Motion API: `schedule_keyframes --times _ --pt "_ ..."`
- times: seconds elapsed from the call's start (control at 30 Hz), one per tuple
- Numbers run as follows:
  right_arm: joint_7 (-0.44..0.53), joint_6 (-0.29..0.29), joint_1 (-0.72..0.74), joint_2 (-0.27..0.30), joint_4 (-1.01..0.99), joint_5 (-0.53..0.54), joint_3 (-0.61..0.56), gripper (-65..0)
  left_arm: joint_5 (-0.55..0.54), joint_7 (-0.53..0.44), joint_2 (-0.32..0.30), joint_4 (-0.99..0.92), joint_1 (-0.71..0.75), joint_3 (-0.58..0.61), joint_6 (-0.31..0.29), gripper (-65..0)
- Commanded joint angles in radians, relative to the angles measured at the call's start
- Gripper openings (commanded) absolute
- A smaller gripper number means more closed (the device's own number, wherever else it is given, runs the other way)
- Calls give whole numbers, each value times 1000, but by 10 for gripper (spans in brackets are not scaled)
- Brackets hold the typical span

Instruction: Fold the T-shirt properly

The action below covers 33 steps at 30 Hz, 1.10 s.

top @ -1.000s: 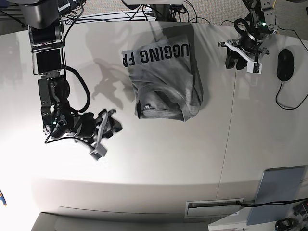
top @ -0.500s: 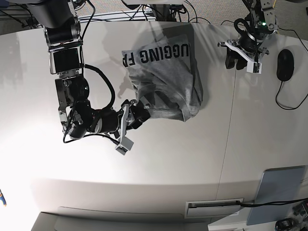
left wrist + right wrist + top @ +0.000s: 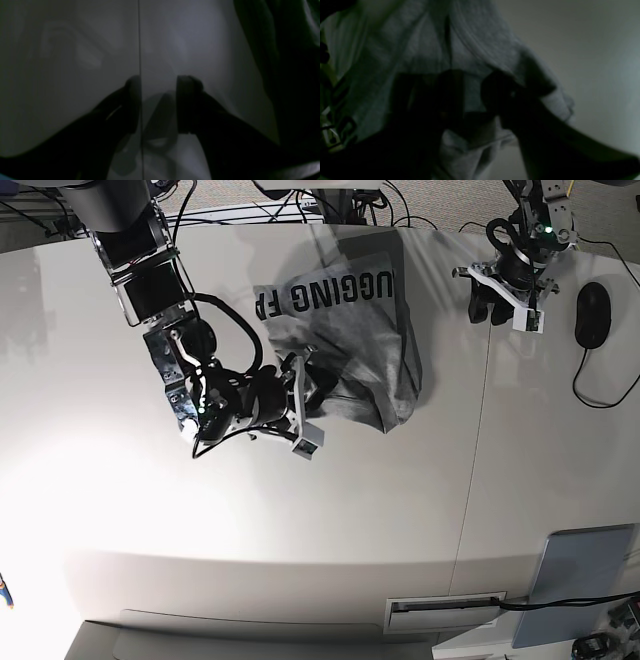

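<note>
The T-shirt (image 3: 360, 330) lies bunched at the back middle of the white table (image 3: 330, 520), heather grey, with black block lettering showing along its far part. My right gripper (image 3: 308, 395) is at the shirt's near-left corner. In the right wrist view the T-shirt (image 3: 480, 45) covers the left and middle of the frame and the right gripper (image 3: 473, 96) stands open, its dark fingers (image 3: 450, 95) a little apart with a fold of cloth in the gap. My left gripper (image 3: 489, 310) hovers over bare table right of the shirt. In its own view the left gripper (image 3: 158, 105) is open and empty.
A black computer mouse (image 3: 592, 315) with its cable lies at the far right. A grey flat pad (image 3: 585, 580) sits at the near right edge. A seam (image 3: 478, 440) runs across the tabletop. Cables crowd the back edge.
My right arm swept from the near left of the table up to the shirt's near-left corner, and its jaws narrowed around the cloth. The left arm has not moved.
</note>
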Motion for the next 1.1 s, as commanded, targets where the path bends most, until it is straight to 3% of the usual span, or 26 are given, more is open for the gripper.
schedule_keyframes --times 0.0,0.13,0.43,0.67,0.73,0.9,1.07 --pt "25 2 29 3 13 7 5 -503 27 62 -5 -3 19 -1 8 -403" --pt "18 1 56 3 16 6 8 -604 27 61 -5 -3 19 -1 8 -403" --pt "-16 -44 124 3 158 -121 54 -606 27 61 -5 -3 19 -1 8 -403" --pt "-5 -46 122 3 166 -208 54 -602 27 62 -5 -3 19 -1 8 -403" --pt "-5 -46 120 9 165 -230 54 -571 27 62 -5 -3 19 -1 8 -403" --pt "28 -46 82 52 161 -237 54 -379 27 62 -5 -3 20 -1 7 -403" --pt "117 -47 47 69 103 -235 54 -363 27 61 -5 -3 19 -1 7 -403"
